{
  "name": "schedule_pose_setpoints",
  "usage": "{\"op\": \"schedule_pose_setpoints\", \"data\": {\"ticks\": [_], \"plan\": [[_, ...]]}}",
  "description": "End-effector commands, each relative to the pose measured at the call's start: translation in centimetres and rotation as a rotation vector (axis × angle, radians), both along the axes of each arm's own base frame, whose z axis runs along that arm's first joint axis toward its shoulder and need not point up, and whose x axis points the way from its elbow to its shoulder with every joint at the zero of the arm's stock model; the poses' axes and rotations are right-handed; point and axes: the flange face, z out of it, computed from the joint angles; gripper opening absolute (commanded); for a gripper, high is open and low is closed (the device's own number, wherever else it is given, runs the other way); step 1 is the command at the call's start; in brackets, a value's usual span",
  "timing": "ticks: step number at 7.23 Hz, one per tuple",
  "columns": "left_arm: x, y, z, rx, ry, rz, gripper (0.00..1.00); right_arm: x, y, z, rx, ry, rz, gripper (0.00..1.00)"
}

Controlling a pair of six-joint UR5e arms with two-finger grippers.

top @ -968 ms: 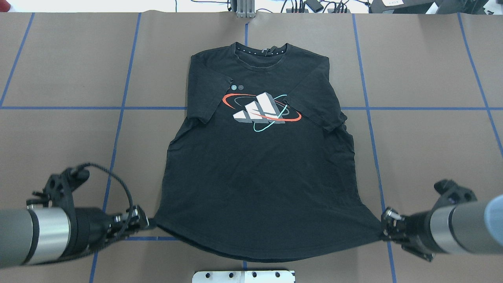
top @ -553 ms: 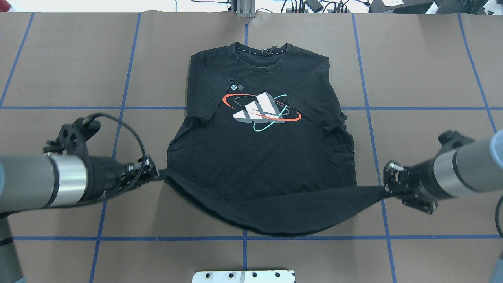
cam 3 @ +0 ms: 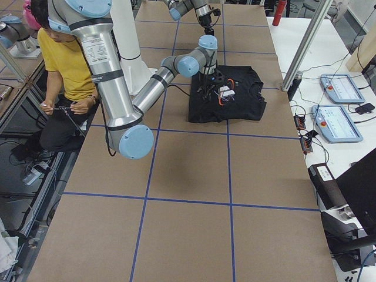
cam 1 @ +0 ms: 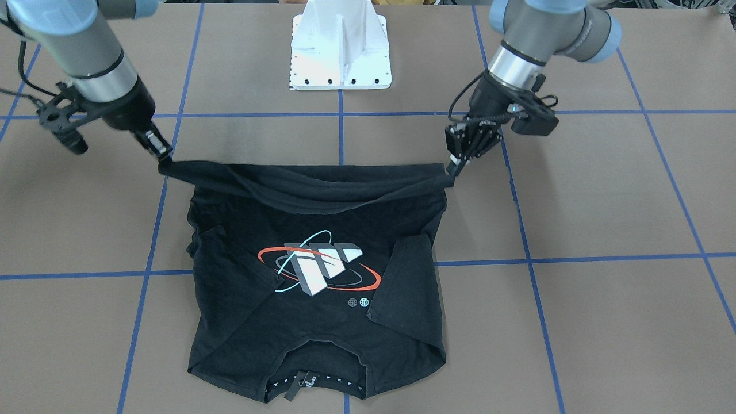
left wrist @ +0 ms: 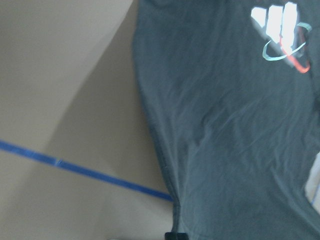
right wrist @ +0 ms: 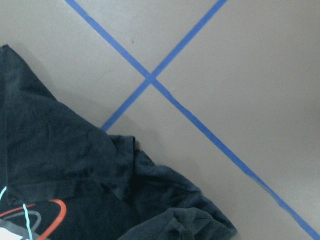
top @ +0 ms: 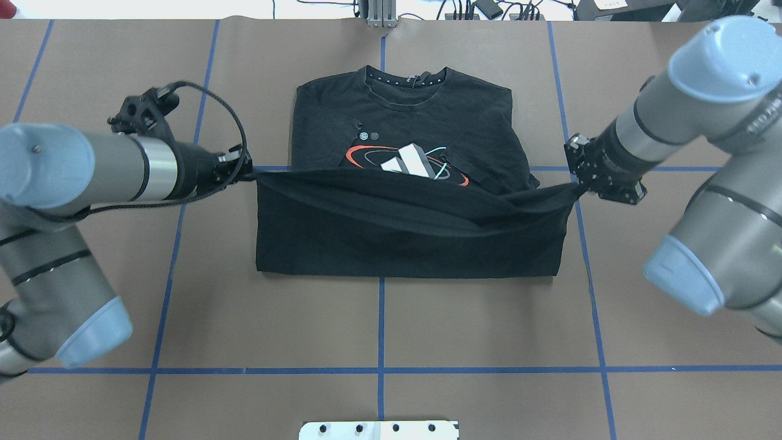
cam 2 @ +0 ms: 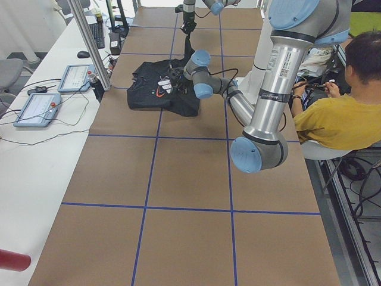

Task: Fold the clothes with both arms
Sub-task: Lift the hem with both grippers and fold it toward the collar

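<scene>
Black shirt [top: 403, 238] on surface [top: 489, 318], print up, collar on the far side from the robot, sleeves folded inward. Left tool [top: 249, 173] is clenched on one hem corner and right tool [top: 578, 185] on the other. The hem is lifted and sags between them, just robot-side of the logo [cam 1: 319, 267].

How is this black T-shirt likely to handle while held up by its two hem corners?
Probably floppy: the T-shirt sags in a curve between the left gripper and right gripper. It seems light, since two corner pinches alone hold the hem up. It would likely drape and crease where lowered; bunched folds show at the right corner.
</scene>
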Motion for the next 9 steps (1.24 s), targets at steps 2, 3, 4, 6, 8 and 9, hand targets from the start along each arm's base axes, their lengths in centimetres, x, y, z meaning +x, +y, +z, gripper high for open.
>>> {"op": "schedule_pose_setpoints", "data": {"ticks": [2,3,4,6,8,9], "plan": [[-1.6,-5.3,1.4,0.017,-0.059,-0.064,0.0,0.6,-8.9,1.1,0.029,0.071,-0.008,0.0],[-1.4,-7.0,1.4,0.022,-0.062,-0.078,0.0,-0.3,-12.1,-0.1,0.02,0.079,0.007,0.0],[-1.1,-9.4,1.4,0.025,-0.062,-0.1,0.0,-1.6,-14.5,-0.2,0.012,0.104,0.003,0.0],[0.3,-13.5,2.3,0.035,-0.086,-0.117,0.0,-3.7,-18.1,1.1,0.051,0.106,-0.002,0.0],[2.5,-17.4,4.6,0.049,-0.075,-0.132,0.0,-6.7,-20.5,3.3,0.074,0.115,0.0,0.0],[3.3,-18.5,6.1,0.041,-0.087,-0.136,0.0,-7.6,-21.1,3.9,0.085,0.15,0.006,0.0]]}}
